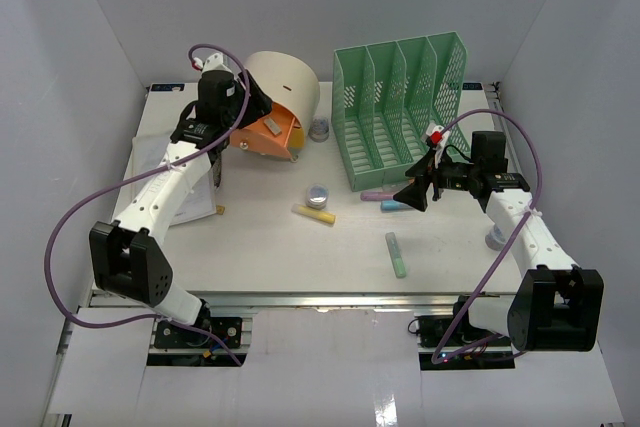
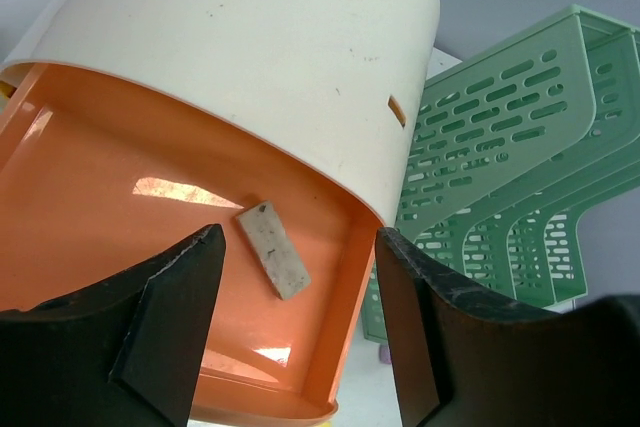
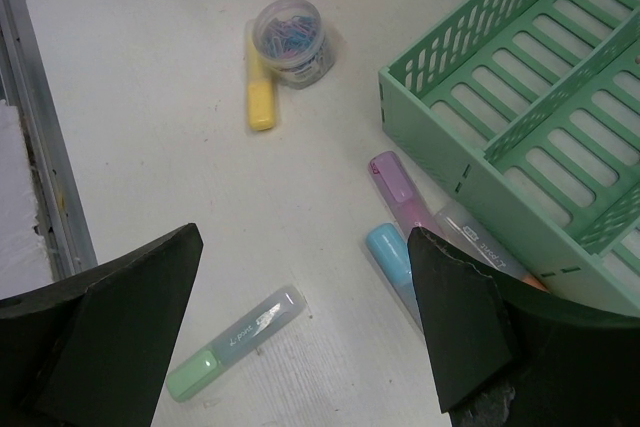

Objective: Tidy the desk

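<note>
Basically barely started: the bench (image 1: 250, 257) spans the whole top view and most items lie loose on it. Yellow highlighter (image 1: 314, 214) and clip jar (image 1: 318, 195) touch at centre. Green highlighter (image 1: 397, 254) lies at 5 o'clock. Purple marker (image 1: 375, 196) and blue marker (image 1: 395, 205) sit just beside the green file rack (image 1: 400, 107) at 1 o'clock, nothing visibly filed in it. Tipped bin (image 1: 285, 97) at 11 o'clock holds one grey block (image 2: 273, 249). Left claw (image 2: 298, 247) spread open, empty, facing the bin mouth; right claw (image 3: 303, 237) open, empty, above the markers. Hard to tell: papers (image 1: 150, 162) at 9 o'clock lie mostly under the left arm, the small jar (image 1: 320, 130) between bin and rack is blurry, and a round object (image 1: 495, 239) at 4 o'clock is half hidden by the right arm.
</note>
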